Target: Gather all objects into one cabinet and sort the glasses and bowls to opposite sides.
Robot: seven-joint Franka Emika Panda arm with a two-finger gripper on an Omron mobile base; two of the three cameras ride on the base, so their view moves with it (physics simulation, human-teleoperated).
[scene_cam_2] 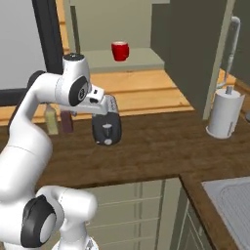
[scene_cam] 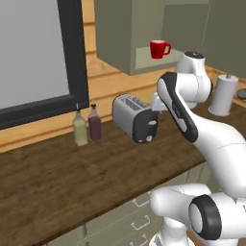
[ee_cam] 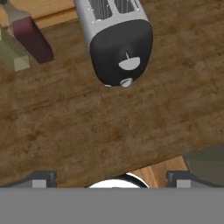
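The bright red cup (scene_cam: 159,49) (scene_cam_2: 119,51) stands upright on the pale shelf of the grey-green wall cabinet (scene_cam: 120,38) (scene_cam_2: 134,62). The cabinet's tall door (scene_cam_2: 193,49) is swung open, and its curved tube handle (scene_cam_2: 233,41) is at the right. My gripper (ee_cam: 111,178) hangs over the wooden counter just in front of the toaster, well below the shelf. It is open, with its two dark fingertips (ee_cam: 43,177) far apart and nothing between them. The beige cup, the salmon-orange cup and the dark brown bowl are out of view.
A silver and black toaster (scene_cam: 134,117) (scene_cam_2: 106,128) (ee_cam: 116,41) sits on the counter (scene_cam: 72,168) under my hand. Two slim bottles (scene_cam: 86,126) (ee_cam: 22,41) stand to its left. A paper towel roll (scene_cam_2: 223,113) and a sink (scene_cam_2: 229,200) are at the right.
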